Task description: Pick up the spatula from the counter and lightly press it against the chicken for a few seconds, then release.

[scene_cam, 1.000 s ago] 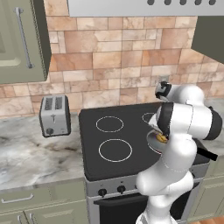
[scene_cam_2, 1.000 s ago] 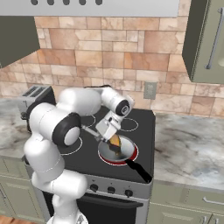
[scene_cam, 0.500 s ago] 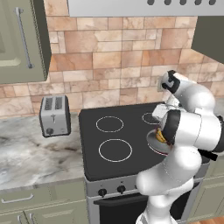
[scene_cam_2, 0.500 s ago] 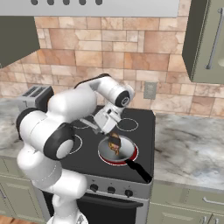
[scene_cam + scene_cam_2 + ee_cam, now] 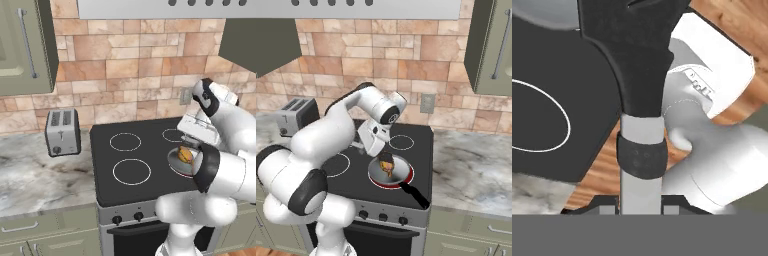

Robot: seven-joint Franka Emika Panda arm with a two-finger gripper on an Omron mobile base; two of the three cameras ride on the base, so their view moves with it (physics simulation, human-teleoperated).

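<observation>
Arm (image 5: 351, 107) has swung; jaws grip spatula (image 5: 637, 75), chicken (image 5: 387, 164) in pan (image 5: 402, 172).

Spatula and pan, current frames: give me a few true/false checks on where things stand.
1. The claw is shut on the spatula handle. True.
2. The chicken lies in the pan. True.
3. The toaster stands on the stove. False: it stands on the counter, to the left of the stove.
4. The pan sits on the front left burner. False: it is on the front right burner, and the front left ring is bare.
</observation>
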